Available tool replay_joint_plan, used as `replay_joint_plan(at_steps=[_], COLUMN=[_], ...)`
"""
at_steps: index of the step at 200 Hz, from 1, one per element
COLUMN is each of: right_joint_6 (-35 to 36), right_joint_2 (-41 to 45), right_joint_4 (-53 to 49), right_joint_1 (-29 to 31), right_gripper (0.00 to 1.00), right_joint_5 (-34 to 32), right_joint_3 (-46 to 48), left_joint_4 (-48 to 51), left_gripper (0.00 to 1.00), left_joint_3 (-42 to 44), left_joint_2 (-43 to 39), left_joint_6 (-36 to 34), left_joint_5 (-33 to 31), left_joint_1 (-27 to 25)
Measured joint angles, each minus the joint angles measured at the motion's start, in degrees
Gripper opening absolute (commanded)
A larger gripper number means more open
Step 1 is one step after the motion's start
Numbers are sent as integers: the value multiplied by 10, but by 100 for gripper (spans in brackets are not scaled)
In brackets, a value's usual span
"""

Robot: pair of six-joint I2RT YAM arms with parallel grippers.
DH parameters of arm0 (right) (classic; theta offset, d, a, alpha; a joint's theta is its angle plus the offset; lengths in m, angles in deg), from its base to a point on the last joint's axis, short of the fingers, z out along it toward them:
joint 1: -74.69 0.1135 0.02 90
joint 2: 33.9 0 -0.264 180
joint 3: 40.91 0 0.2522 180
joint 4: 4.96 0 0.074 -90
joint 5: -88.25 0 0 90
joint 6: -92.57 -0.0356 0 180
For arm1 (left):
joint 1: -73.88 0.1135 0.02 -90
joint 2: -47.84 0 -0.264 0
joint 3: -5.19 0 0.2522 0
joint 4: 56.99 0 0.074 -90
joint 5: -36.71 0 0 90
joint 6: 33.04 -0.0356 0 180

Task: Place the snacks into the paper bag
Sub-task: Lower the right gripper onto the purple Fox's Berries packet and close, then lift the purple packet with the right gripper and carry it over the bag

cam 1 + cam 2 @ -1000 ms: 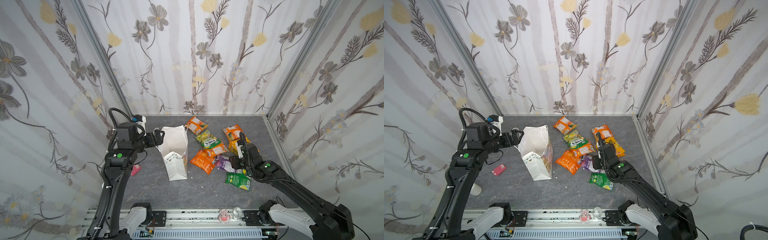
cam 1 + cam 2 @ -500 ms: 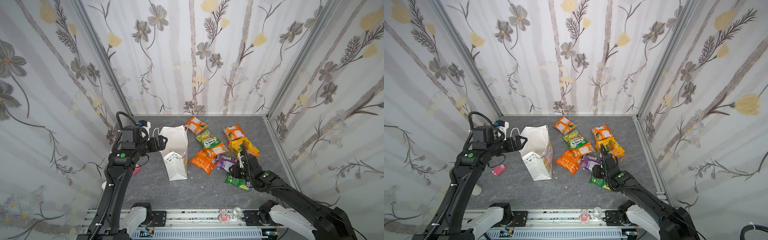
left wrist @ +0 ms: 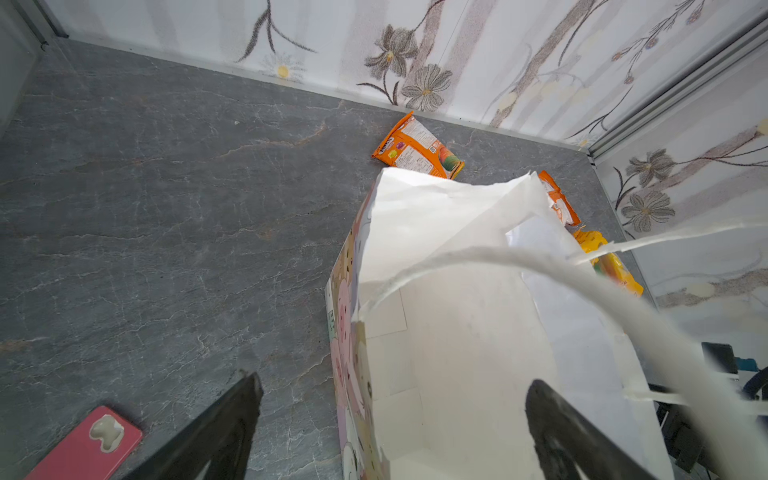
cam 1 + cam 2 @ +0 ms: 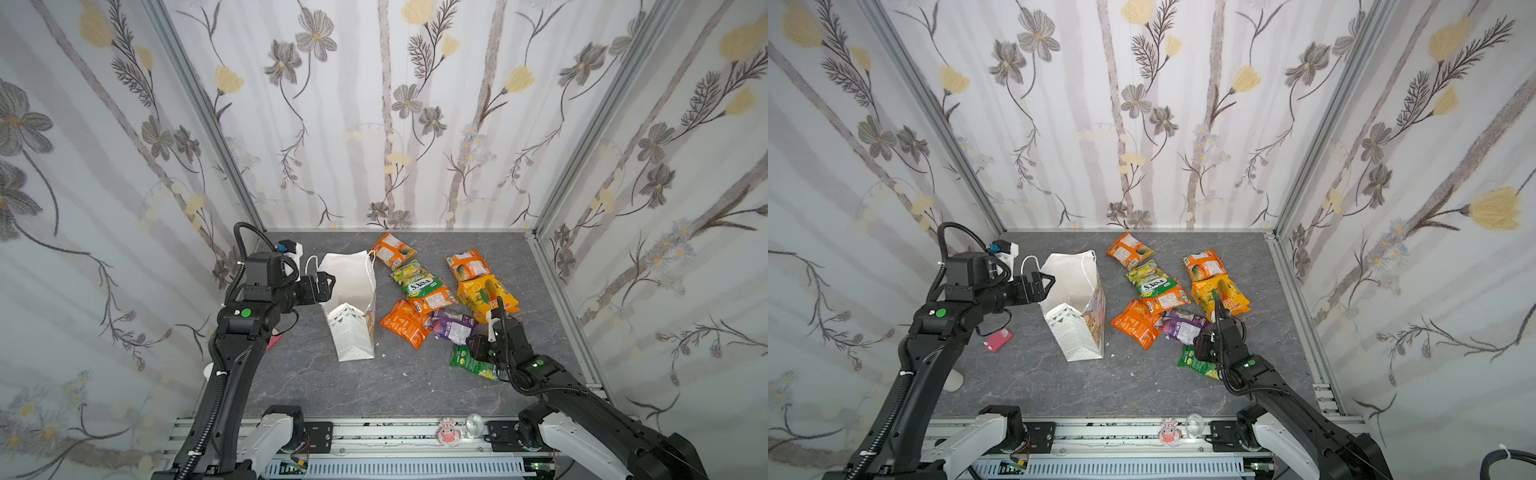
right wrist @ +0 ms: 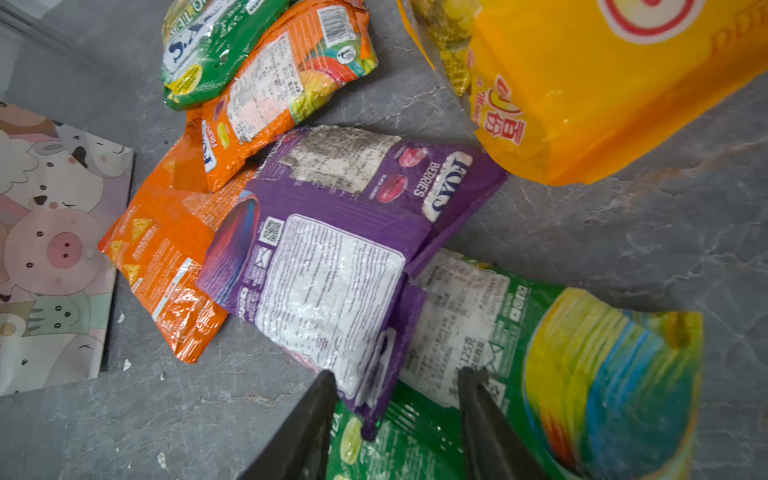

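My left claw [image 4: 328, 286] gapes fully open at the mouth of the paper bag [image 4: 353, 278], gripping nothing. The bag stands left of the counter's [image 4: 332, 386] middle. My right claw [image 5: 399, 374] is half open and straddles the end of the purple packet [image 5: 332, 249], which overlaps the green packet [image 5: 582, 353]. The other snacks [image 4: 432, 297] lie scattered toward the right edge.

Snacks [image 4: 432, 297] (loose) — nr paper bag [image 4: 353, 340]

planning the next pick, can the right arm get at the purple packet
Probably yes: the right gripper has open jaws astride a corner of the purple packet, which lies uncovered there, on top of the green packet.
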Motion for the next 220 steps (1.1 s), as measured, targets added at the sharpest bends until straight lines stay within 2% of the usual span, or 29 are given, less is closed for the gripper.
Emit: replay_joint_plan(at_steps=[77,89,116,155,220], right_joint_6=[15,15,18,19,15], right_joint_2=[-37,-49,-76,-92,-50], right_joint_4=[84,93,113,139,140], right_joint_1=[-21,-22,-25,-27,-28], right_gripper=[46,39,34,0,0], right_joint_5=[20,24,35,54,60], right_joint_3=[21,23,21,18,16], left_joint_4=[1,1,1,5,3], left_gripper=[100,100,100,100,100], left_joint_3=[4,4,4,7,14], left_joint_2=[-17,-20,-27,-23,-11], left_joint_6=[-1,-1,-2,-1,-1], left_joint_5=[-16,-21,-33,-35,-38], left_joint_1=[0,0,0,0,0])
